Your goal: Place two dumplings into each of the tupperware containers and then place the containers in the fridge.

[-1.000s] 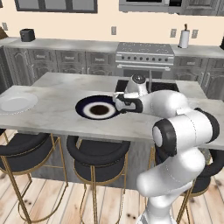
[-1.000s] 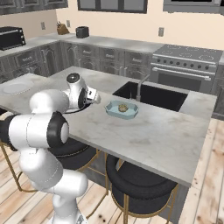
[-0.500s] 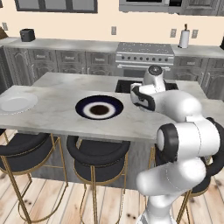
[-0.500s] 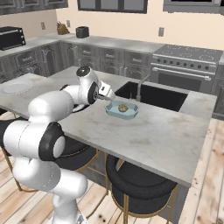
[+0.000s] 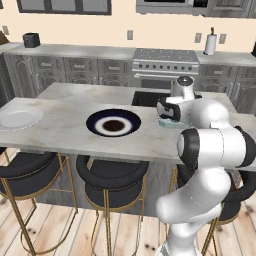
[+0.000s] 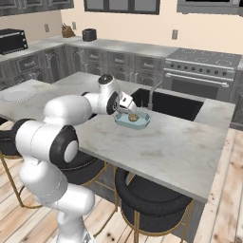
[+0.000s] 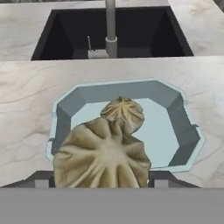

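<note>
A pale teal tupperware container [image 7: 122, 92] stands on the island counter just in front of the sink; in the right base view this container [image 6: 142, 124] is beside the arm's wrist. One tan dumpling [image 7: 123, 113] lies inside it. My gripper [image 7: 103, 180] hovers over the tub's near edge, shut on a second, speckled dumpling [image 7: 103, 153] that hides the tub's near wall. The gripper [image 6: 124, 105] [image 5: 167, 111] hangs close above the tub. The fridge is out of view.
A black sink [image 7: 57, 39] with a grey faucet [image 7: 110, 26] lies right behind the tub. A dark-blue plate [image 5: 113, 123] sits mid-counter and a white plate [image 5: 19, 118] at the far left. Black stools [image 5: 112, 172] line the island's front.
My arm has swung right, from over the dark-blue plate to just above the teal tub. The tub and plates have stayed put.
</note>
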Controlling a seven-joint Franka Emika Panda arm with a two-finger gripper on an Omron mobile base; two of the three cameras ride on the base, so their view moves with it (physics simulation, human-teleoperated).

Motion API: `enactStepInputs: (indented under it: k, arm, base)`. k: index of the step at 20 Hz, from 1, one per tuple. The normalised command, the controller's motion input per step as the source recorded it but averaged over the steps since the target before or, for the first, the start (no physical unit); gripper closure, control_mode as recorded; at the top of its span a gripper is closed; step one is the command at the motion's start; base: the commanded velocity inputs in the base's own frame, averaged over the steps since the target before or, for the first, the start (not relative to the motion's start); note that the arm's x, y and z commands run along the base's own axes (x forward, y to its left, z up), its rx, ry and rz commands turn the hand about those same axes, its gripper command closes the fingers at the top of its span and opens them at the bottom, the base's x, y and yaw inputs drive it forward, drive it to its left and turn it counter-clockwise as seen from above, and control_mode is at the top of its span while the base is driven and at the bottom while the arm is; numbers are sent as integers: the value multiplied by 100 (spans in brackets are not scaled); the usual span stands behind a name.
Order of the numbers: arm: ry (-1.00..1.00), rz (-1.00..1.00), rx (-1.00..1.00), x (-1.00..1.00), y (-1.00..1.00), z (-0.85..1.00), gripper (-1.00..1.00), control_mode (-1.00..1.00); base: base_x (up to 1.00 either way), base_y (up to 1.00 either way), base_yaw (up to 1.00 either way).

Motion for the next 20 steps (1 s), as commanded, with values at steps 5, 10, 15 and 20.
enactStepInputs:
  k: [5, 10, 15, 20]
  arm:
    - [0, 8, 0, 22, 12, -21, 100, -100]
    - [4, 3, 0, 36, -1, -23, 100, -100]
    - [6, 0, 0, 52, -25, -16, 100, -100]
    - [3, 0, 0, 42, -19, -22, 100, -100]
  base:
    - [0, 0, 0]
    - [0, 0, 0]
    - [0, 0, 0]
    - [0, 0, 0]
